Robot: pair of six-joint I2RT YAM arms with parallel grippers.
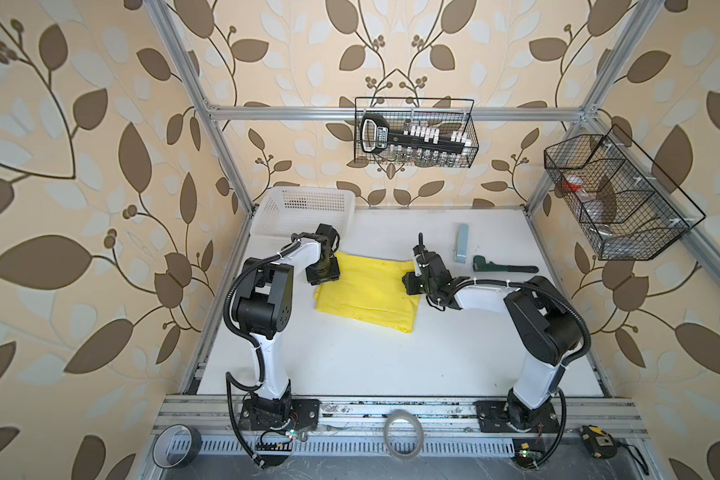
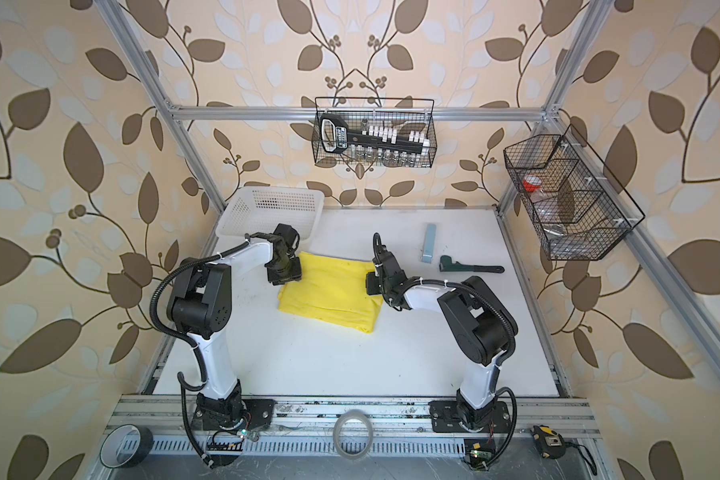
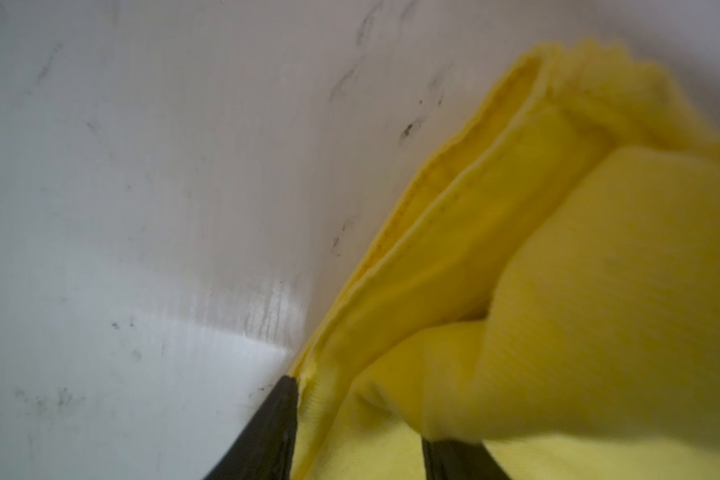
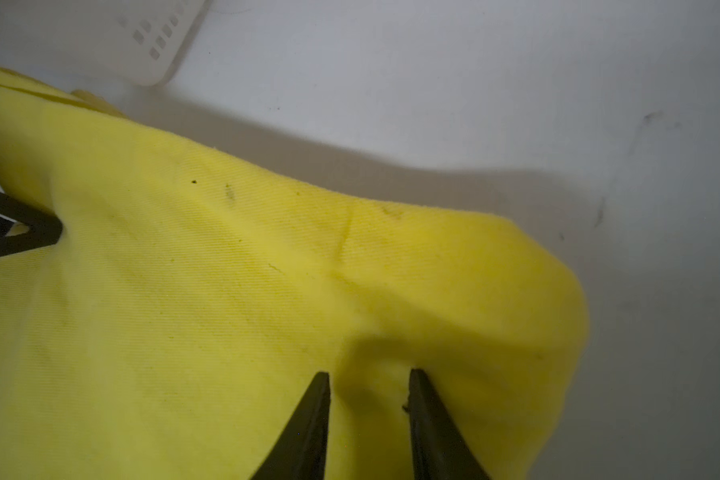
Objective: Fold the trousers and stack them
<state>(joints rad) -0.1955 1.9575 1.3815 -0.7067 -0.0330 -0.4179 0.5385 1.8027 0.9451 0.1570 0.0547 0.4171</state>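
The yellow trousers (image 1: pixel 366 295), already folded to a thick rectangle, lie on the white table (image 1: pixel 350 361) just in front of the white basket (image 1: pixel 312 190), with a robot arm at each end of the edge that faces the basket. The left gripper (image 3: pixel 358 411), at the end nearest the basket, has its 2 fingers astride the layered edge with cloth bunched between them; whether they have bitten cannot be told. The right gripper (image 4: pixel 368 372), at the end farther from the basket, stands narrow, with its fingers a little apart over the cloth. The step looks like another fold, carrying this edge away from the basket and over the rest. To do it well, the left fingers likely need every layer before any lift. Both ends should then rise together and level, with the cloth taut between them, so the edge lands square and no under-layer drags out. Both top views give the whole rectangle and both arms, yet the wrists hide the fingertips. Only the left wrist view shows the stacked, stitched layers gaping at the edge. Only the right wrist view shows small dark specks on the cloth, a shadow under the lifted edge and a corner of the basket.
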